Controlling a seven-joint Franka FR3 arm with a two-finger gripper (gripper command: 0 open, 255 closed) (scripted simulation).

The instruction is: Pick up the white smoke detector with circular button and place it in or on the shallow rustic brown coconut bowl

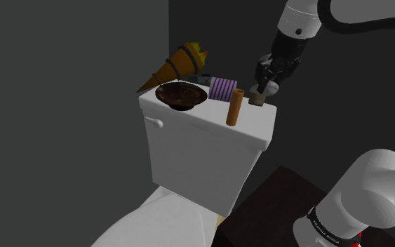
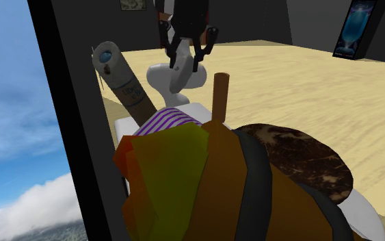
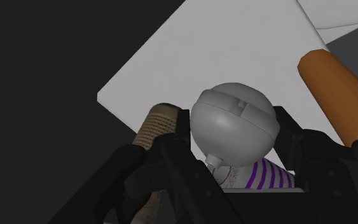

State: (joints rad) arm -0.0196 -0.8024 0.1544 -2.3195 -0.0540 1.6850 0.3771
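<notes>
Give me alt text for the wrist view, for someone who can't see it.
The black gripper clasps a round, pale grey smoke detector in front of a white toilet tank lid. An orange-brown cylinder and a purple-striped object are close by.

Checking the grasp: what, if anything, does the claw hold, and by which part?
The claw holds the detector by opposite sides of its round body.
</notes>
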